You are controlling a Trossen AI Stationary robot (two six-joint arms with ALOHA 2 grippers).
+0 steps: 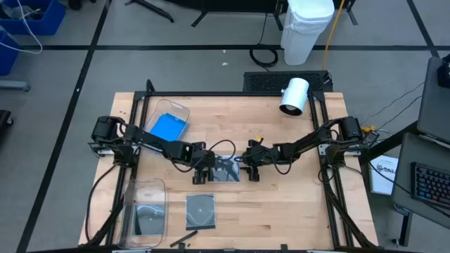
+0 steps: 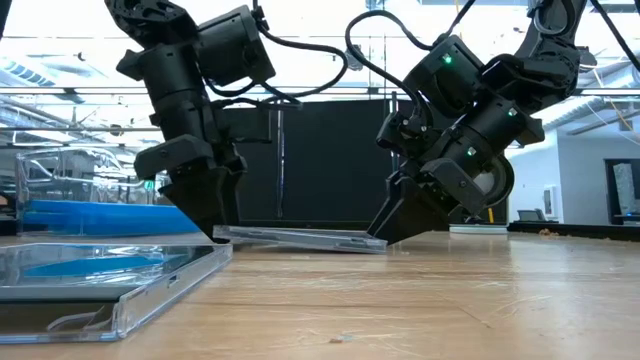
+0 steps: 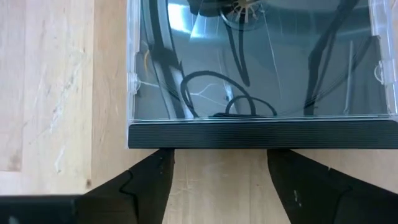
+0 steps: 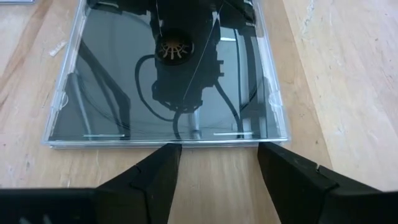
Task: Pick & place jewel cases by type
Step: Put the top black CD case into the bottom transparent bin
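Grey jewel case (image 1: 226, 169): mid-surface, between left gripper (image 1: 202, 171) and right gripper (image 1: 252, 169), jaws of both apart at opposite edges. Step: pickup. Next: closing on an edge.

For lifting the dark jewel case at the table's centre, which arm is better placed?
Probably the left. Both open grippers flank the grey, clear-lidded jewel case. The left gripper faces its thick black spine, a firmer edge; the right gripper faces the thin clear edge.

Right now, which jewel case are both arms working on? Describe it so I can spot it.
On the wooden table, look at the centre, where both arms meet. The grey/clear jewel case lies tilted between the left gripper and right gripper, jaws open. Unlike its neighbours, it sits flanked by grippers.
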